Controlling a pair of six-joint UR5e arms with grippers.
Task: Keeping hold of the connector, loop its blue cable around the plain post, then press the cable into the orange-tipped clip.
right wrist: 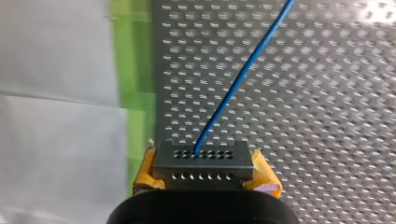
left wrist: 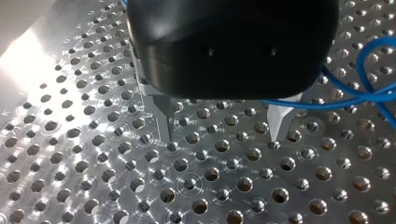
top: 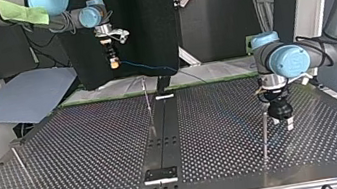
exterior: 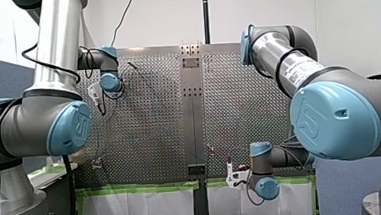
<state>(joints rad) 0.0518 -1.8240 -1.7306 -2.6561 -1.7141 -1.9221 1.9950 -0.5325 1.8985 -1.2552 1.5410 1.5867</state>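
Connector (right wrist: 204, 161), grey with small holes, clamped between the yellow pads (right wrist: 265, 176) of my right gripper (right wrist: 204, 170); its blue cable (right wrist: 243, 79) runs straight ahead over the perforated table (right wrist: 327, 116). My left gripper (left wrist: 223, 139) is spread wide and empty, the cable passing beside one finger (left wrist: 278, 123).

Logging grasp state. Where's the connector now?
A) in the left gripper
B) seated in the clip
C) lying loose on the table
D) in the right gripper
D: in the right wrist view the right gripper clamps the connector between its yellow pads, with the cable running out of it. The left gripper is open and holds nothing.
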